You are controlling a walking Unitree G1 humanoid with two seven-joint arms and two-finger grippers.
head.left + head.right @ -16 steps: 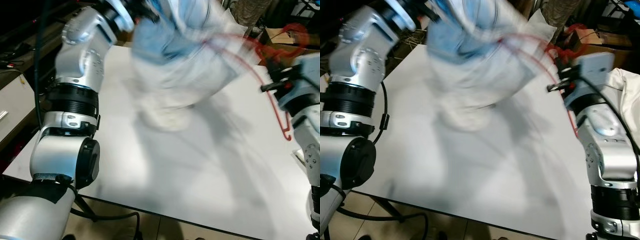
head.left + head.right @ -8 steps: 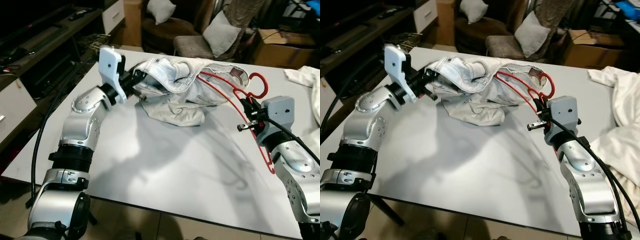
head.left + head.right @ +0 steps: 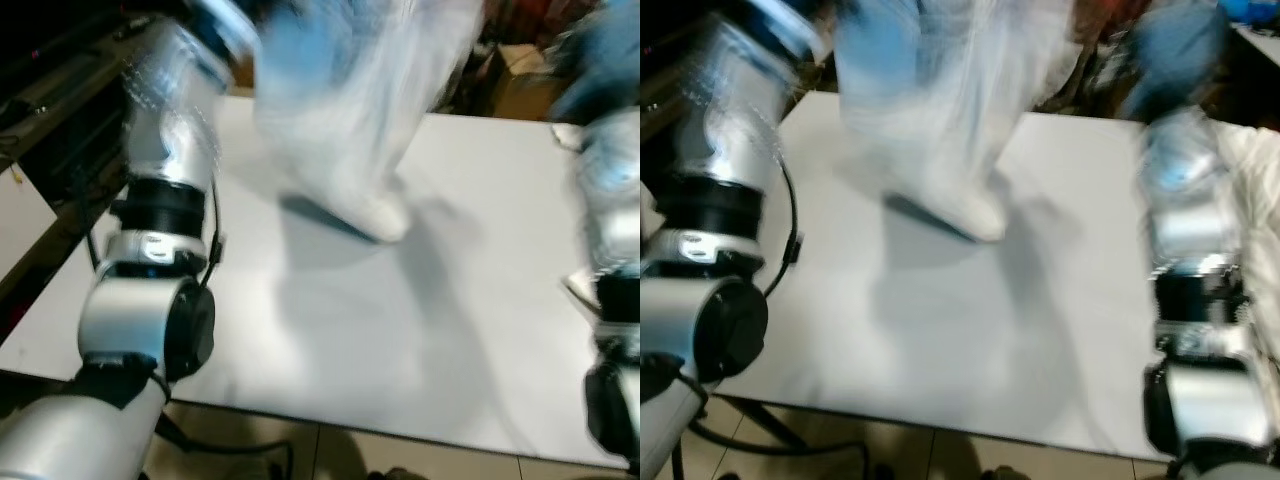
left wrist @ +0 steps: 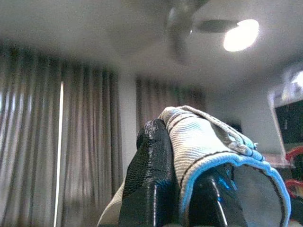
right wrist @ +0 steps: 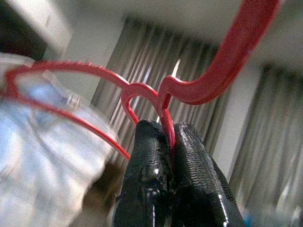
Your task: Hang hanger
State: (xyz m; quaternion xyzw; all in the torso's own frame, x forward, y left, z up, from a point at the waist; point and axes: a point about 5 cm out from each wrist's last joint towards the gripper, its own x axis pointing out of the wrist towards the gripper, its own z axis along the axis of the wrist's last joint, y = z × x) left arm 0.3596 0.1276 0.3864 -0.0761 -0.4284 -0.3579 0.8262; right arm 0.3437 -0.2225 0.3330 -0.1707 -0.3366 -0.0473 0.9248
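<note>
Overhead, thin red plastic hanger [image 5: 199, 90], hook-topped.

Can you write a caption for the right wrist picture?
Right gripper pinching the red hanger by its neck, pale garment alongside.

left arm [image 3: 165, 150] raised, upright, blurred | left gripper [image 4: 182, 189] fingers clamped on pale fabric, pointing up | right arm [image 3: 1185, 230] raised, blurred | right gripper [image 5: 165, 142] fingers pinched on red hanger neck
</note>
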